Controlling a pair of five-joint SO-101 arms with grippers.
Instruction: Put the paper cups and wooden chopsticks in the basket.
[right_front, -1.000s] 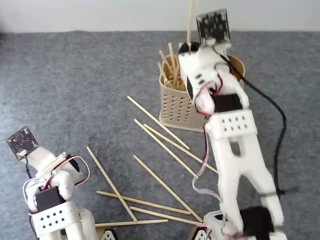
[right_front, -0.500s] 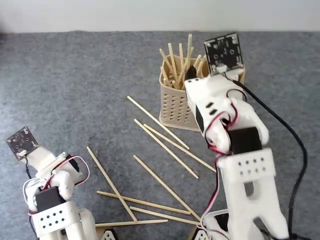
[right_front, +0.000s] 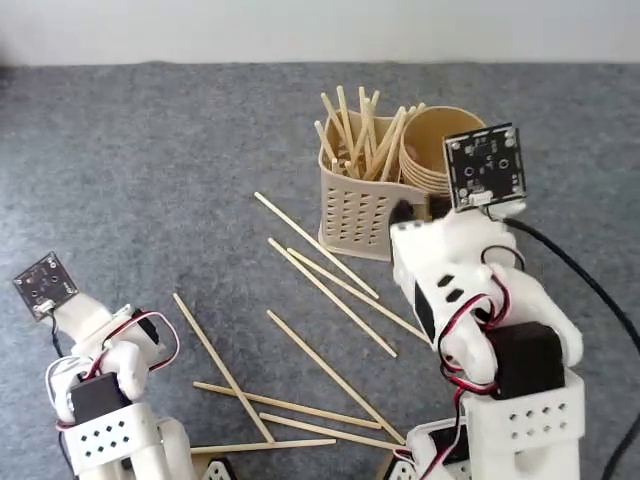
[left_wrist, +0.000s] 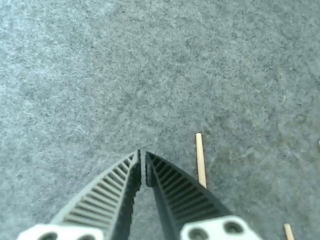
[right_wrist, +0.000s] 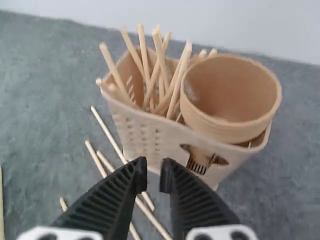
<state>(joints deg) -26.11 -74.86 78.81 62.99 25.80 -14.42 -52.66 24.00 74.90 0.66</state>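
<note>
The left gripper (left_wrist: 143, 161) hangs over the grey worktop (right_front: 150, 150), well apart from the basket (right_front: 362, 215). Its black, ribbed fingers (left_wrist: 117, 187) taper to tips that are pressed together, pinching nothing. Just beside them lies the blunt end of one loose stick (left_wrist: 200, 160), apart from the fingers and pointing the same way they do.

The right gripper (right_wrist: 152, 175) sits just in front of the basket, on the side facing the arms. Its fingers (right_wrist: 131, 186) stand a narrow slit apart, nearly parallel and empty, and they point at the basket's pierced wall. They do not touch that wall.

The basket is pale beige plastic, oblong and upright, with rows of small holes in its walls. A nested stack of cups (right_wrist: 231, 95) fills one end of it. They are tan paper, round and smooth, with the open mouth up and tipped a little. The chopsticks (right_wrist: 150, 65) stand in the other end: thin, straight sticks of pale wood, long axes steep. They fan outward with their tips above the rim, and a few lean against the cups.

Loose chopsticks (right_front: 330, 370) lie flat on the fuzzy, felt-like worktop, on the same side of the basket as the arms. The three nearest the basket run almost parallel and slant away from its foot. Farther from it, others lie at shallower angles and some cross.
</note>
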